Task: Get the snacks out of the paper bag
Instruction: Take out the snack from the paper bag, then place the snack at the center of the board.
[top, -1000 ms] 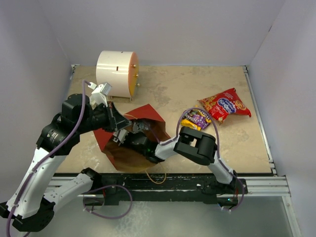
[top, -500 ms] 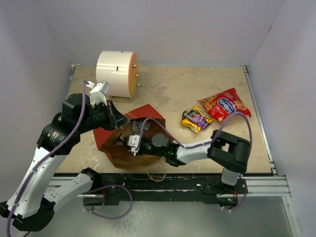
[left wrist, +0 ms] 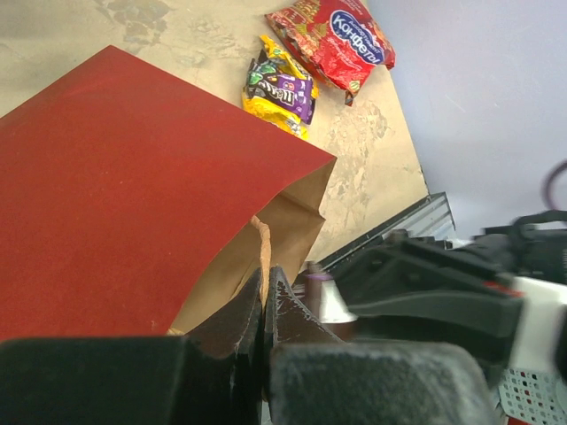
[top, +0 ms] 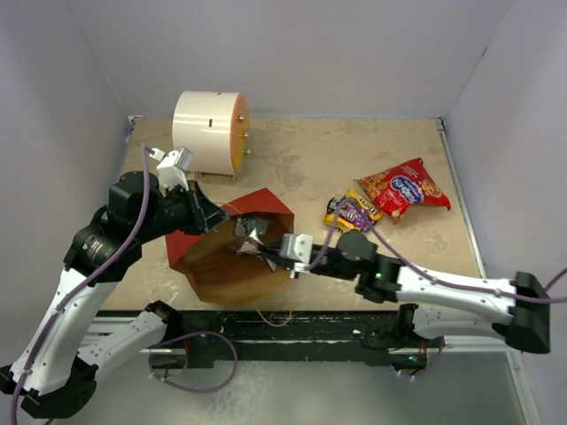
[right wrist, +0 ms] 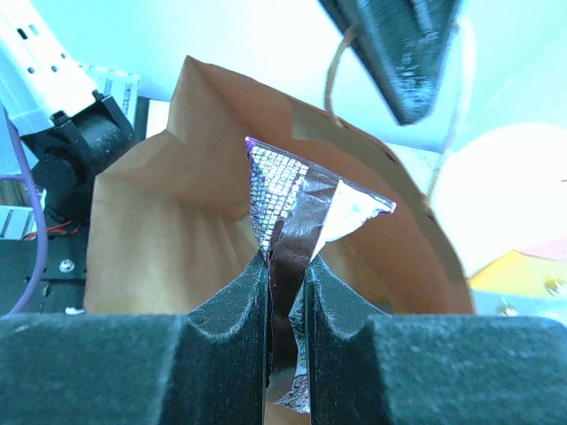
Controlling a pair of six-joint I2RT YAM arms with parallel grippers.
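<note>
Half done at most, by judgement; found a yellow-purple foil packet [top: 352, 212] and a larger red bag with blue oval logo [top: 405, 188] lying out on the beige stone-patterned table [top: 310, 159], touching each other, apart from the tall red paper bag with brown kraft inside [top: 266, 202]; found that paper bag tipped over, mouth turned toward the arms.

Saw the left pincer [left wrist: 264, 292] closed tight on the paper bag's cord handle, propping the mouth open; saw the right pincer [right wrist: 288, 274] just inside that mouth, clamped narrow on a crumpled silver-grey foil packet [right wrist: 297, 199], gripped low on the foil.

Judged the step in hand as drawing that packet out; best done by pulling straight back out of the mouth, keeping a firm bite on the crinkly foil, holding the handle steady to stop the paper dragging along or collapsing; then setting it down beside the other two.

Got from the right wrist view alone the exact bite on the foil; could not make out any further packets deeper inside; got from the left wrist view alone the brown cord handle pinched between closed fingers; got only from the top view the whole layout, including a white-and-orange cylinder [top: 210, 133] at the far side.
</note>
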